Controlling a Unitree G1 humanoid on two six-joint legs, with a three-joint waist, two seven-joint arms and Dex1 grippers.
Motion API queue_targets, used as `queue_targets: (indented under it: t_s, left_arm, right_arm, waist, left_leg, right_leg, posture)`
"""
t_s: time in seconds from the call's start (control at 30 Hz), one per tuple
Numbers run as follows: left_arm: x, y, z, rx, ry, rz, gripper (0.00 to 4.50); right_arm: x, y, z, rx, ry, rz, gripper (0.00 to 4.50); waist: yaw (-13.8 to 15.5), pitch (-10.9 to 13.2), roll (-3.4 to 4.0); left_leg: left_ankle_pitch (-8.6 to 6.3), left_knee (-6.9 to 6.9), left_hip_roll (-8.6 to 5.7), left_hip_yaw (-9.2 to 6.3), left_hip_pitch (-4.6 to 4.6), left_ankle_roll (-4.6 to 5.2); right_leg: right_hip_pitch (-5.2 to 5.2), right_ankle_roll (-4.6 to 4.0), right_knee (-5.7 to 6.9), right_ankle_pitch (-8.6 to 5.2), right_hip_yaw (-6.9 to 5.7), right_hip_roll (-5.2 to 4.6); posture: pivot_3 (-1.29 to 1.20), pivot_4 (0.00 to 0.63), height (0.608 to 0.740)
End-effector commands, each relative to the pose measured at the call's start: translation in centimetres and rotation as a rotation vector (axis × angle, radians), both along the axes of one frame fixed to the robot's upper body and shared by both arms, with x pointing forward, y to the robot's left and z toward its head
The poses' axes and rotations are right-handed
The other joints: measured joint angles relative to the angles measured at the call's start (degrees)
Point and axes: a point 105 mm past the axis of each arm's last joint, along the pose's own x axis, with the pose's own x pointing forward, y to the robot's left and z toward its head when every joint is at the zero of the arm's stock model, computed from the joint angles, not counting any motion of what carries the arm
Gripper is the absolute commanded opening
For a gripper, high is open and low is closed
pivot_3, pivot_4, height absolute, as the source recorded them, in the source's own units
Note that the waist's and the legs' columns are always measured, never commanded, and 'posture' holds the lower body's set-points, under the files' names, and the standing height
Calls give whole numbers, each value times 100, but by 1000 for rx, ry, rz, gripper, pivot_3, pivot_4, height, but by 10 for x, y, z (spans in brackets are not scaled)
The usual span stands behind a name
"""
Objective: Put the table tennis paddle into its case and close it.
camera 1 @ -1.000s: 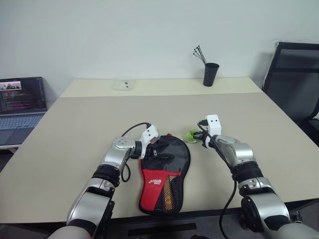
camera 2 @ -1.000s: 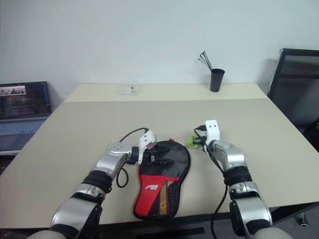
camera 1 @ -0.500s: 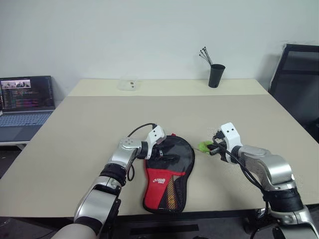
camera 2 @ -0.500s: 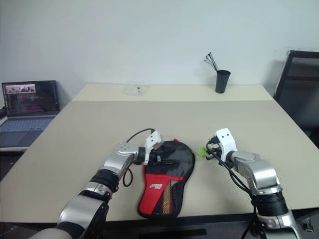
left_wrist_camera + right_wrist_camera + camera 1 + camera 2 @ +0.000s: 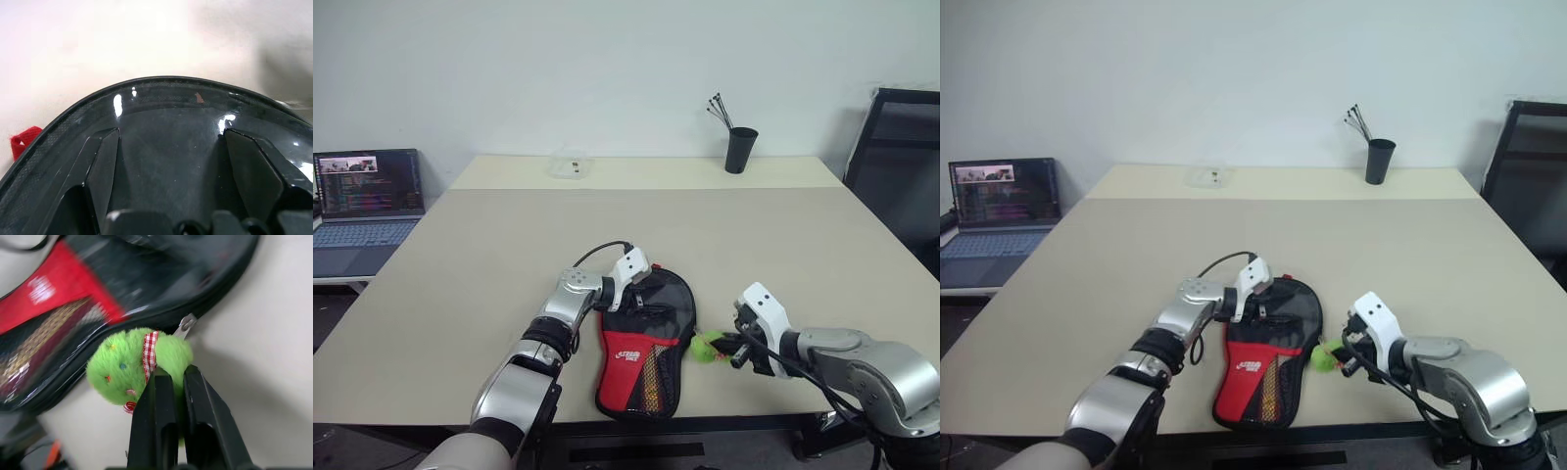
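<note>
Since the earlier frame, right gripper (image 5: 168,377), pinching green pompom zipper pull (image 5: 139,364), travelled along the case (image 5: 646,338) rim toward the handle end, zipping it. Left gripper (image 5: 641,294), fingers spread, braces the case head.

Glossy black case (image 5: 651,323), fuzzy green pompom (image 5: 139,364)

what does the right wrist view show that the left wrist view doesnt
Right wrist view: the right gripper shut on a fuzzy green charm with a red-and-white checked ribbon, hanging from the metal zipper pull, plus the case's red panel with white lettering and its mesh pocket.

Left wrist view: the left gripper with its fingers spread flat on the glossy black round end of the case, and a small red tab at the rim.

Both: the black case and the beige table.
</note>
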Motion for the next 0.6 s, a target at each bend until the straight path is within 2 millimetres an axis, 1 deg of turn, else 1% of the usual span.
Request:
queue_targets:
  t_s: [0.03, 0.1, 0.27, 0.4, 0.6]
  left_arm:
    - [-5, 1, -17, 59, 34, -12, 3731]
    - [-5, 1, -18, 63, 33, -13, 3731]
    - [-5, 1, -20, 74, 29, -11, 3731]
    - [-4, 2, -20, 86, 23, -3, 3731]
    - [-2, 0, -21, 96, 15, 5, 3731]
  right_arm:
    - [-18, 5, 4, 29, 35, 85, 19]
    - [-29, 7, 2, 52, 77, 138, 19]
    - [-48, 12, -2, 97, 139, 232, 19]
    - [-68, 25, -8, 151, 192, 347, 19]
    - [-77, 42, -18, 180, 221, 442, 19]
  waist:
    - [-1, 0, 0]
    - [3, 0, 0]
    - [6, -1, -1]
    - [5, -3, -3]
    - [2, -4, -5]
  left_leg:
    - [0, 0, 0, 0, 1, 0]
    - [0, 0, -1, -2, 3, 0]
    - [-1, 0, -2, -9, 4, 1]
    - [-1, 0, -3, -11, 6, 1]
    - [-2, 1, -2, -14, 16, 1]
  right_leg:
    - [1, 0, 0, 0, 0, 0]
    - [4, 0, -1, 0, -1, 0]
    - [16, 1, -12, -1, -9, -1]
    - [19, 1, -15, -1, -12, -1]
    - [30, 1, -15, -1, -16, 0]
  posture:
    - [0, 150, 740]
    - [0, 150, 740]
    - [0, 150, 740]
    - [0, 150, 740]
    - [0, 150, 740]
